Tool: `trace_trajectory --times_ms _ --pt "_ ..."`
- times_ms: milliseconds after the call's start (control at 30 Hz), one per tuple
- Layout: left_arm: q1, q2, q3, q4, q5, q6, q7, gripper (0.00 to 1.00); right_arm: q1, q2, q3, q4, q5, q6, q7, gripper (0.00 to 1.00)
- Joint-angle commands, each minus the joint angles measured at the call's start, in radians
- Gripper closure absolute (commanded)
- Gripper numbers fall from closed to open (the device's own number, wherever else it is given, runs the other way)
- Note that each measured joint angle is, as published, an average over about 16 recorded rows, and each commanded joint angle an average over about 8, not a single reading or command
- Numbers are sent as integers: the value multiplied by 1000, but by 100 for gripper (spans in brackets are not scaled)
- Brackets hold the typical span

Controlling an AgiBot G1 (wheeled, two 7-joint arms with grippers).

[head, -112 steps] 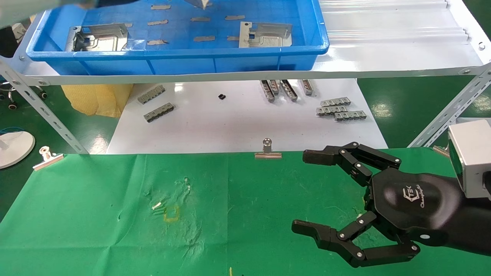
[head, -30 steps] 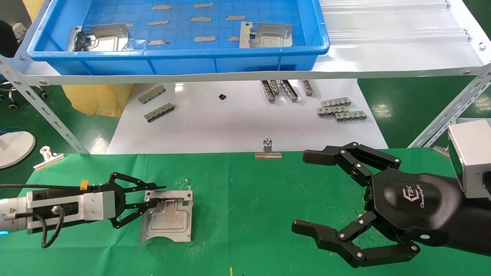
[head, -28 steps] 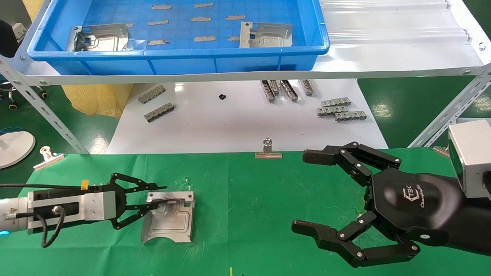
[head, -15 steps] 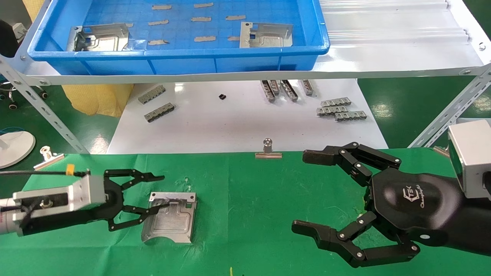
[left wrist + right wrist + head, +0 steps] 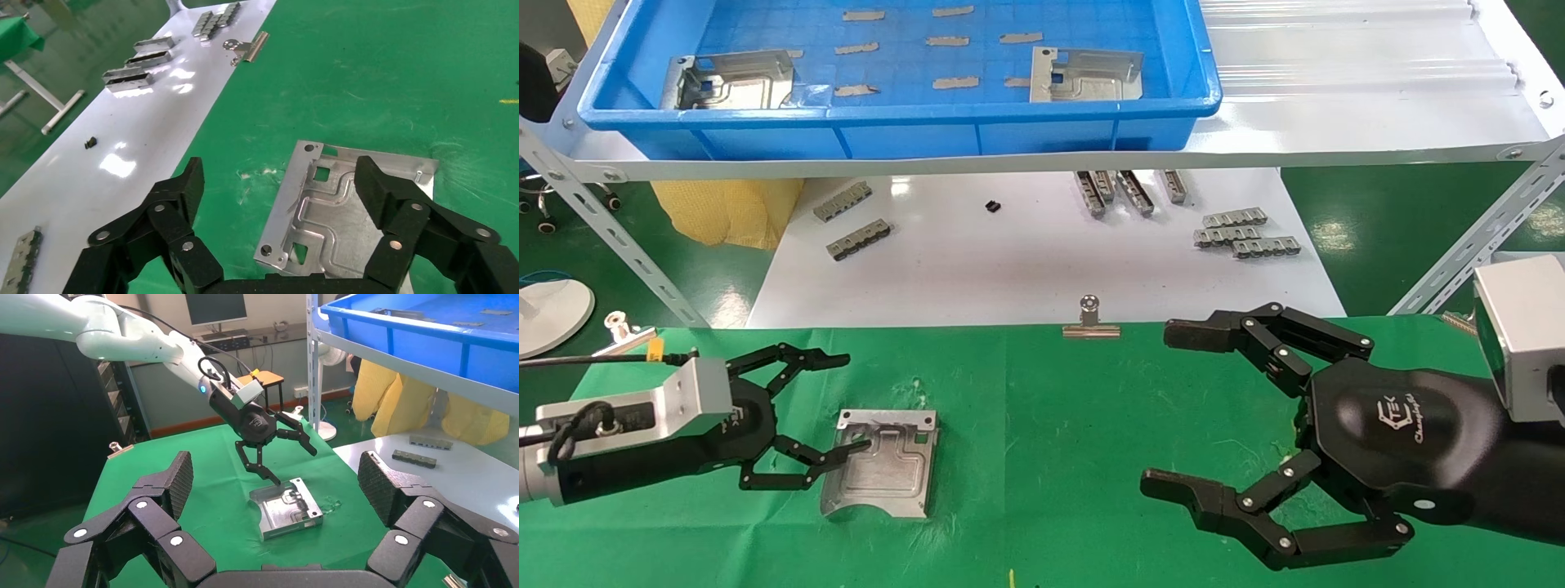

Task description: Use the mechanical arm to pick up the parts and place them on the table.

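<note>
My left gripper [image 5: 842, 402] hangs over the left side of the green-clothed table [image 5: 1050, 408], its thin black link fingers spread wide and holding nothing. One fingertip [image 5: 856, 446] sits over the left side of a stamped metal plate [image 5: 883, 475]; whether it touches I cannot tell. The other fingertip points right, along the table's far edge.

The plate lies flat on the cloth just beside my left gripper, silvery and roughly square, with a raised T-shaped relief across its face, small square holes near its corners and an arched cut-out along the edge nearest me. The left wrist view shows it [image 5: 349, 211] framed between my open fingers [image 5: 382, 196], resting on the green cloth [image 5: 398, 73].

Two more plates of the same kind remain in the blue bin [image 5: 1009, 131] on the white shelf [image 5: 1336, 98]: one at its left end [image 5: 733, 80], one toward its right [image 5: 1084, 75]. That makes three plates in all, one on the table and two in the bin. Thin grey strips [image 5: 948, 41] lie scattered on the bin floor.

Small grey toothed bars [image 5: 1238, 233] rest in groups on the white tabletop [image 5: 1009, 261] beyond. A silver binder clip [image 5: 1089, 322] grips the cloth's far edge at centre; another [image 5: 619, 327] sits at far left.

My right gripper [image 5: 1164, 412] is parked over the table's right side, its heavier black fingers wide apart and empty. From its wrist, my left gripper [image 5: 284, 456] shows poised above the plate [image 5: 287, 508].
</note>
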Motion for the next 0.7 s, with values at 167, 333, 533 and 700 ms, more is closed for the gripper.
trace_trajectory --times_ms 167,333,533,700 --pt "21 -14 -22 -66 -9 -6 -47 0 0 0 0 0 0 0 0 0" --pt "54 -37 -58 -170 -26 -14 -131 0 0 0 0 0 0 0 0 0" --pt "95 -65 -102 -294 -46 -23 -231 0 0 0 0 0 0 0 0 0" --pt "129 -87 -138 -397 -63 -31 -314 0 0 0 0 0 0 0 0 0"
